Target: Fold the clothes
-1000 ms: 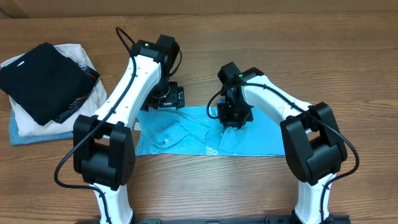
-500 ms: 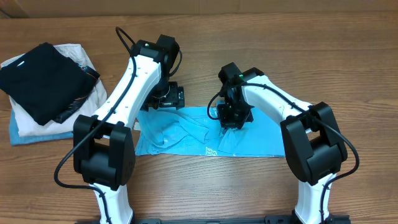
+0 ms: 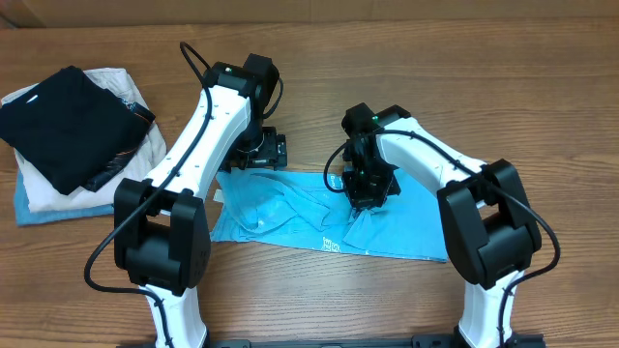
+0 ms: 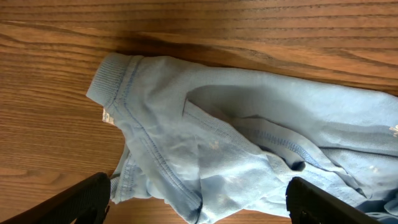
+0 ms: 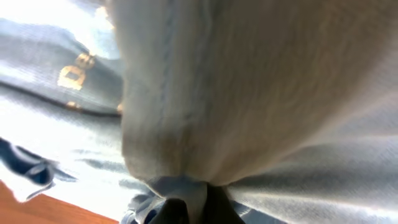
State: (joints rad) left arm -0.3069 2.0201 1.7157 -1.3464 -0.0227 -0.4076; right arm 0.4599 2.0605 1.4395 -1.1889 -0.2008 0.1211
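The light sky-blue T-shirt [image 3: 290,208] lies crumpled across the table's middle, with white lettering near its front edge. My right gripper [image 3: 366,191] is shut on a pinch of its cloth near the centre; in the right wrist view the gathered fabric [image 5: 205,112] fills the frame above the fingertips [image 5: 196,208]. My left gripper [image 3: 263,155] hovers open over the shirt's back left part. In the left wrist view its two jaws [image 4: 198,202] stand wide apart over the collar and folds [image 4: 205,143], holding nothing.
A stack of folded garments sits at the far left: a black one [image 3: 68,121] on a cream one [image 3: 135,145] on a blue one [image 3: 39,208]. Bare wooden tabletop [image 3: 503,77] lies behind and to the right.
My right gripper has moved slightly toward the front, pulling the pinched cloth. The shirt's front edge has shifted forward and skewed. The left arm has not moved.
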